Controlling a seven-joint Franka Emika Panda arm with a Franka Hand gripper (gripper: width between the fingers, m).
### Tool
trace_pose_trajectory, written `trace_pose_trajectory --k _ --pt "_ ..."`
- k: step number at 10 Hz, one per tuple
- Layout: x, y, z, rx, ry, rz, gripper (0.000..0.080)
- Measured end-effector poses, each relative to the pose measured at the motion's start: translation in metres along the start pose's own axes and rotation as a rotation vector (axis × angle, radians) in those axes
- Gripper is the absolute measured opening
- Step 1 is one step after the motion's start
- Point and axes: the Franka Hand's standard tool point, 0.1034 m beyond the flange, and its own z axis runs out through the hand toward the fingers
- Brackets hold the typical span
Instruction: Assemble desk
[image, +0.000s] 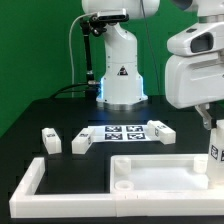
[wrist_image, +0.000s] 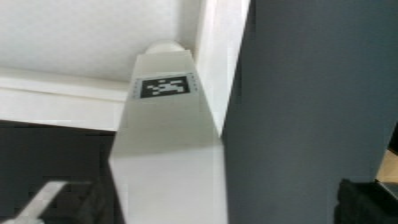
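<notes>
The white rimmed tabletop panel (image: 150, 176) lies flat at the front of the black table. My gripper (image: 209, 124) hangs over its end at the exterior view's right. A white leg (image: 216, 150) stands upright there under the gripper. In the wrist view this leg (wrist_image: 169, 150) with its square tag runs up between my fingers, with the tabletop (wrist_image: 89, 40) beyond it. The leg lies against one dark finger (wrist_image: 39, 205); a wide gap separates it from the other finger (wrist_image: 374, 200). My gripper (wrist_image: 210, 208) is open around the leg.
Two loose white legs (image: 50, 140) (image: 80, 143) lie at the exterior view's left, and another (image: 160, 128) lies by the marker board (image: 124, 133). A long white border rail (image: 30, 185) runs along the front left. The robot base (image: 120, 75) stands behind.
</notes>
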Motion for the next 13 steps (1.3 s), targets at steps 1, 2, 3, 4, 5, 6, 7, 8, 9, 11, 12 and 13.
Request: trace_pose_trajectory --k 1,2,3,4,5,6,7,8,9,11,12,13 --pt "0.001 0.004 0.006 -0.011 -0.004 -0.001 0.0649" --pt "0.004 0.007 0.013 -0.021 0.021 -0.022 0.0649" --pt "0.003 0.013 0.018 -0.017 0.035 -0.016 0.0649" --pt "0.003 0.014 0.018 -0.001 0.035 0.017 0.0649" --pt "0.003 0.013 0.018 -0.001 0.036 0.025 0.0649" --pt "0.003 0.013 0.018 -0.001 0.035 0.023 0.0514" --pt "0.003 0.013 0.018 0.000 0.035 0.051 0.0514" --pt "0.003 0.012 0.018 0.002 0.035 0.124 0.0363" --pt "0.003 0.015 0.018 -0.002 0.035 0.187 0.0292" --pt "0.003 0.017 0.019 -0.002 0.040 0.311 0.0292" --pt "0.001 0.020 0.019 -0.006 0.069 0.489 0.0292" --pt "0.000 0.022 0.019 -0.002 0.082 0.619 0.0292"
